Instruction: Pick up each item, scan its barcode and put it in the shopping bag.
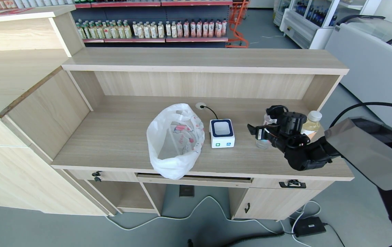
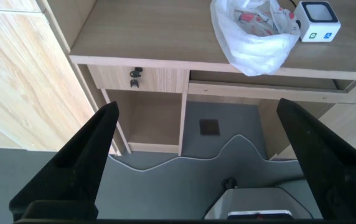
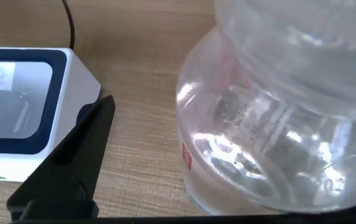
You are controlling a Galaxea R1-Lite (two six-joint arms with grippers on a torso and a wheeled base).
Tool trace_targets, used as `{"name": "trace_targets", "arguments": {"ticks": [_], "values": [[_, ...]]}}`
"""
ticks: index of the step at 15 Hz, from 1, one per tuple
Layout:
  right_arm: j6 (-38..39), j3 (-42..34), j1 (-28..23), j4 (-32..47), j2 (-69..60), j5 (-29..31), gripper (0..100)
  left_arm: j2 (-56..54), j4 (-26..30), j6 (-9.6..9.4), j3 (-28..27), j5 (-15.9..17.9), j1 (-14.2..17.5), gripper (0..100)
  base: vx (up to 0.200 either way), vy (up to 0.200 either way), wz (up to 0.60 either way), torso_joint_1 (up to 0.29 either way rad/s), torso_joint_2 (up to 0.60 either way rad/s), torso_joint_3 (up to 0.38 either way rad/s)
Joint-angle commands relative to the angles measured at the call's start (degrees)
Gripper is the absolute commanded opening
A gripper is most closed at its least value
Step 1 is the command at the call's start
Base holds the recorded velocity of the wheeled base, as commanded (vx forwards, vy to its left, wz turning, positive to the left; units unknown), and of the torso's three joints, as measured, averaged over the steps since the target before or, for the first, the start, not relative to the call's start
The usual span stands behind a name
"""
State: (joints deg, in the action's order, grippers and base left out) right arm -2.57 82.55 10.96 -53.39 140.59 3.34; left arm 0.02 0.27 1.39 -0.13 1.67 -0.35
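Right claw: Your right gripper (image 1: 261, 130) hangs low over the right part of the wooden counter (image 1: 113, 137), spread open. In the right wrist view one dark finger (image 3: 72, 168) stands apart from the bottle wall with bare wood between them; the other finger is hidden.

Clear bottle: The clear plastic bottle (image 3: 271, 124) stands upright on the counter, right of the scanner, in your right gripper's open mouth. You see its upper part above the claw and its base below it in the head view.

Second bottle: A bottle of pale yellow drink with a white cap (image 1: 311, 124) stands upright just behind your right arm, near the counter's right wall.

Scanner: The white barcode scanner (image 1: 221, 133), dark-rimmed window facing up, sits mid-counter between the bag and the clear bottle, with a black cable (image 1: 209, 109) running back to a port in the top.

Shopping bag: The white shopping bag (image 1: 173, 140) rests open just left of the scanner, its lower end drooping over the front edge. Some pink and red packaging shows inside.

Left claw: Your left gripper (image 2: 198, 109) is held above and in front of the counter, fingers wide apart and holding nothing, with the bag and scanner well beyond it.
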Motion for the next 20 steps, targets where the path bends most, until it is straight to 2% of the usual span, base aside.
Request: {"name": "trace_targets", "arguments": {"ticks": [1,2,8,16,20], "values": [[-0.1,1.6,-0.1,0.0,0.8,0.0,100,0.0,0.0,0.02,0.0,0.0,0.0,100,0.000,0.000,0.00,0.000,0.00,0.000],[-0.2,1.7,-0.1,0.0,0.9,0.0,0,0.0,0.0,0.02,0.0,0.0,0.0,100,0.000,0.000,0.00,0.000,0.00,0.000],[-0.6,1.7,-0.5,-0.1,0.2,0.3,0,0.0,0.0,0.02,0.0,0.0,0.0,100,0.000,0.000,0.00,0.000,0.00,0.000],[-3.1,-5.6,-1.2,-3.8,0.2,0.5,0,0.0,0.1,0.02,0.0,0.0,0.0,100,0.000,0.000,0.00,0.000,0.00,0.000],[-2.0,-5.6,-1.2,-4.1,-2.8,0.3,0,0.0,0.0,0.02,0.0,0.0,0.0,100,0.000,0.000,0.00,0.000,0.00,0.000]]}}
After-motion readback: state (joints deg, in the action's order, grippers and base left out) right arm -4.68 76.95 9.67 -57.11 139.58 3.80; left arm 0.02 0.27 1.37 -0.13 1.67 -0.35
